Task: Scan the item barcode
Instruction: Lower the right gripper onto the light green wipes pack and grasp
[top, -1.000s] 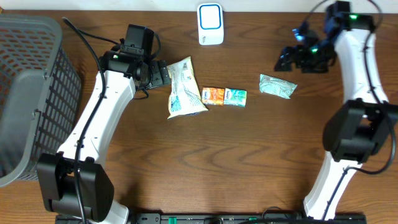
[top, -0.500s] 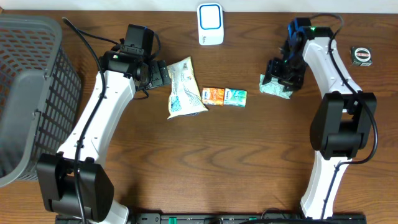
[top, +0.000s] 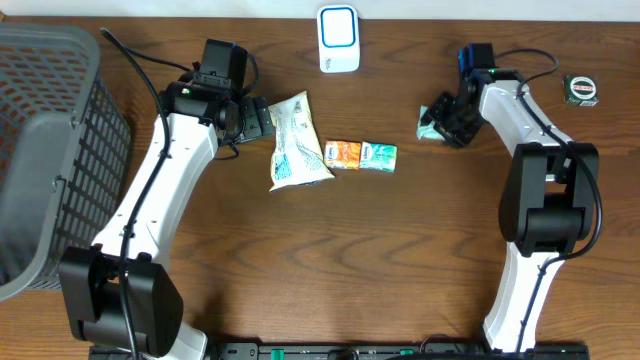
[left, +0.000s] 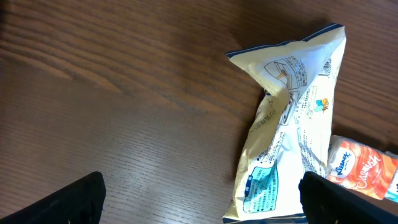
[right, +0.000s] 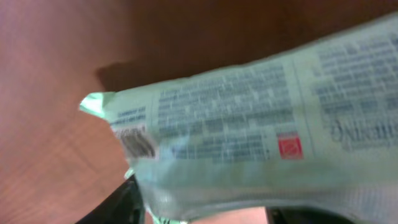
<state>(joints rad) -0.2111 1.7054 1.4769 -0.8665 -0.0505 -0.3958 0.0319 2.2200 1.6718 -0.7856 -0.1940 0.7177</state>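
1. Brown wood-grain table (top: 330, 260) fills every view. Toward its far right part, the right gripper (top: 445, 120) sits low over the green packet (top: 426, 129), one finger on either side. Whether they pinch it, I cannot tell.
2. In the right wrist view the packet fills the frame, printed side to the camera, with its barcode (right: 137, 144) near the left end.
3. The right arm rises from the near edge, its wrist bent leftward over the packet.
4. The left gripper (top: 262, 120) is spread wide, with the cream snack bag (top: 295, 140) lying just ahead of it.
5. An orange tissue pack (top: 344, 154) and a teal tissue pack (top: 378, 154) touch each other between the bag and the packet.
6. A white scanner (top: 338, 38) stands at the far edge, and a grey basket (top: 50, 130) at the left edge.
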